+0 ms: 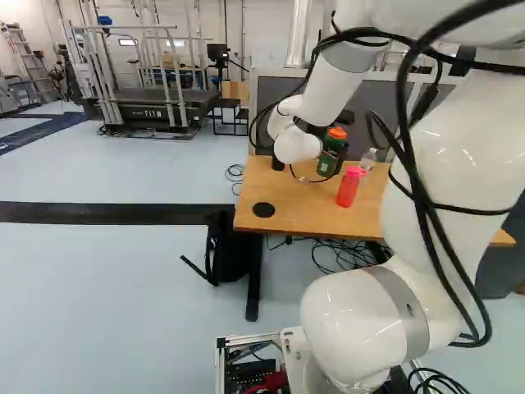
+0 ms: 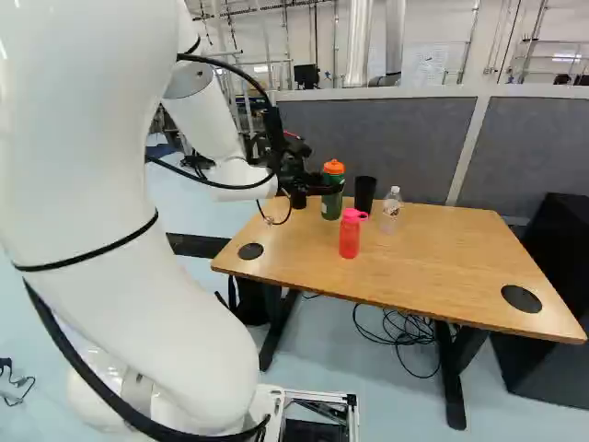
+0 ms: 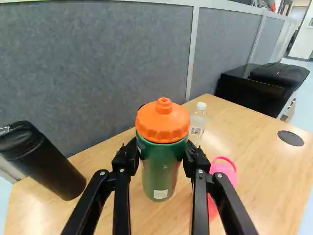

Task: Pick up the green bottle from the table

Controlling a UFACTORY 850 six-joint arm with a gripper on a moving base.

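The white arm (image 2: 120, 212) rises from its lowest joint (image 1: 353, 328) at the near end, and its forearm (image 2: 204, 115) slopes down toward the far side. From the bent wrist (image 2: 241, 177), the black gripper (image 2: 329, 189) reaches out roughly level, to the far right. Its two fingers (image 3: 123, 161) stand apart, one left and one right, closed against what is between them. Black cables (image 1: 422, 193) loop along the arm.
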